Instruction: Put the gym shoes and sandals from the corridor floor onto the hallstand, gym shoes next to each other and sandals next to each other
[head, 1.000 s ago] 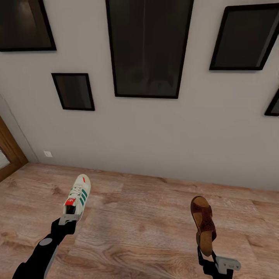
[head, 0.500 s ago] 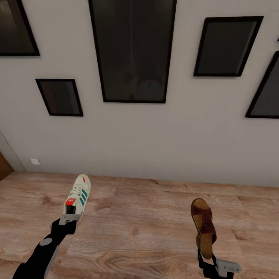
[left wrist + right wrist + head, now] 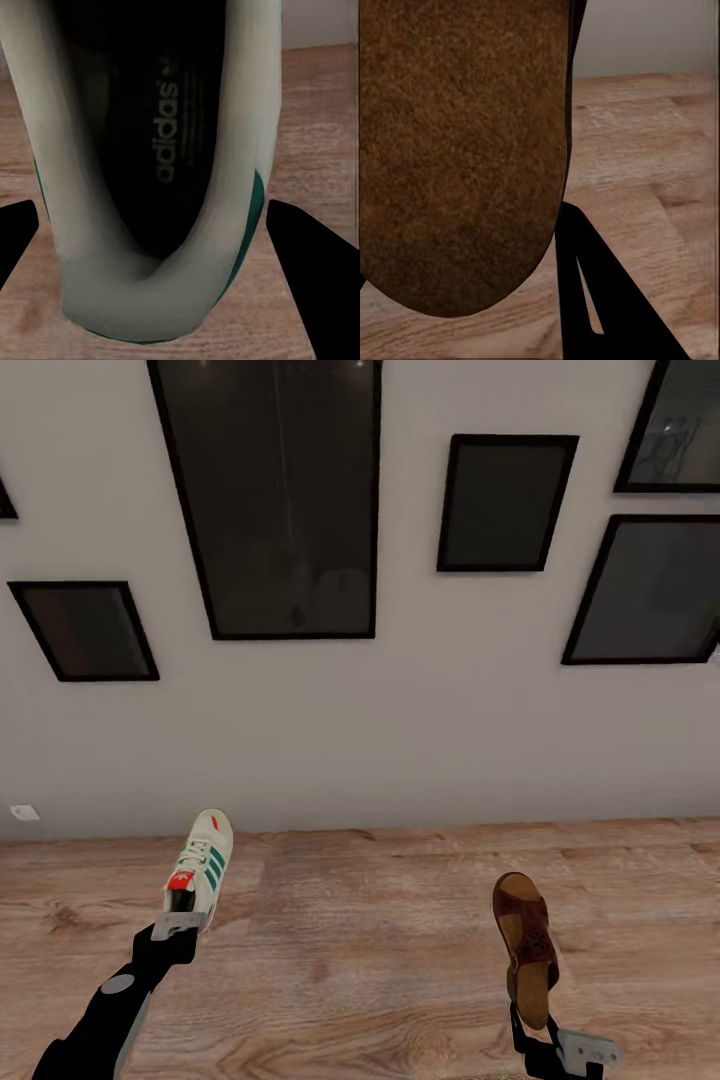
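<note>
While left claw (image 3: 178, 926) grips gym shoe (image 3: 150, 165), insole reads "adidas".

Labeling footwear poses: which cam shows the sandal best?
Head view: the whole sandal shows, strap and footbed, held at its heel by the right hand. Right wrist view shows a close brown footbed.

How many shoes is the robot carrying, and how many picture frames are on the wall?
Gym shoes: 1, the white gym shoe in the left hand
Sandals: 1, the brown sandal in the right hand
Dark picture frames on the wall, some cut off at the edges: 6
Total: 2 shoes and 6 frames, 8 things
</note>
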You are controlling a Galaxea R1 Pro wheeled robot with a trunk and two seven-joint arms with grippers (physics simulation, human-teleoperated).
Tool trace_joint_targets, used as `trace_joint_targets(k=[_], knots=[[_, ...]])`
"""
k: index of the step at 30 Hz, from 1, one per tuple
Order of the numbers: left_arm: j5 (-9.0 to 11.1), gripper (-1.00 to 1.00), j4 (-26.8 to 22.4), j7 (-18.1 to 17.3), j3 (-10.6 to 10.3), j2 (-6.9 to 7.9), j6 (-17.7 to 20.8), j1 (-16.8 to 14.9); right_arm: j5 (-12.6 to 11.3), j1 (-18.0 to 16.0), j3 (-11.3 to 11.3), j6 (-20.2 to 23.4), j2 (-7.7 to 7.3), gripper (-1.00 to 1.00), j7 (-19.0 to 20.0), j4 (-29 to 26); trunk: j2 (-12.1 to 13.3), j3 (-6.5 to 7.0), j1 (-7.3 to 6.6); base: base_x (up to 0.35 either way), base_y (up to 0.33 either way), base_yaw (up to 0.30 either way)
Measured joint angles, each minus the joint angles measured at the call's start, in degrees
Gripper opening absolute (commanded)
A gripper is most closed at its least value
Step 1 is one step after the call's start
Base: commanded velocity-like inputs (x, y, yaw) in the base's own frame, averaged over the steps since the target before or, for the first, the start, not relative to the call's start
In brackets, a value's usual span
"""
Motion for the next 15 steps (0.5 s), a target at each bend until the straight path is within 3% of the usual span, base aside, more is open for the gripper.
trace_joint_targets(k=[15], knots=[[0.0,-1.00,0.1,0.0,0.0,0.00,-0.1,0.0,0.0,0.0,0.0,0.0,0.00,-1.00,0.0,0.1,0.0,0.53,0.00,0.000,0.000,-0.282]])
